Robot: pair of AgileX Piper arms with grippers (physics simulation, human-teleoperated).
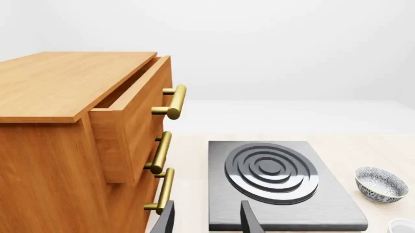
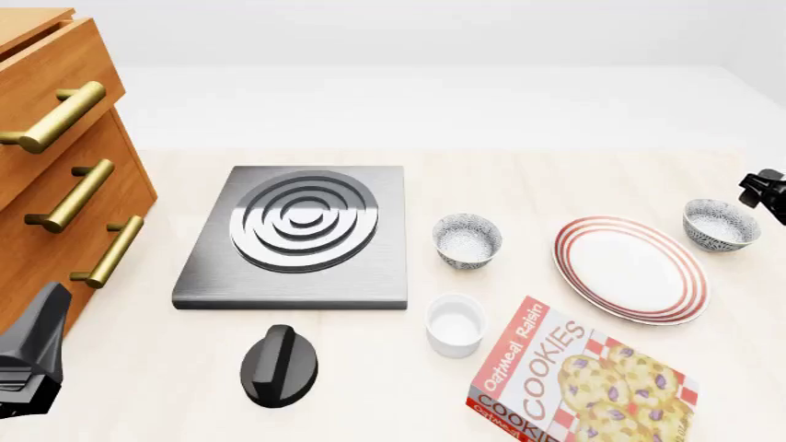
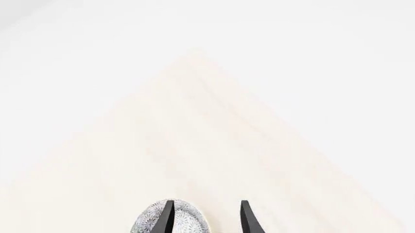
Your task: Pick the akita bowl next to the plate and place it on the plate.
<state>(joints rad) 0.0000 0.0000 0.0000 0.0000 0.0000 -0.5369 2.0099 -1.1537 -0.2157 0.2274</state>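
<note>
Your right pincer, jaws spread, sits right beside the akita bowl, which rests on the surface just past the plate; reach leftward slightly.

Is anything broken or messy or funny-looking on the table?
Nothing is spilled or broken. The only odd bit is the wooden cabinet: its top drawer sticks out, partly open, while the lower ones are shut. The two speckled bowls, the plate and the cookie box sit tidy.
</note>
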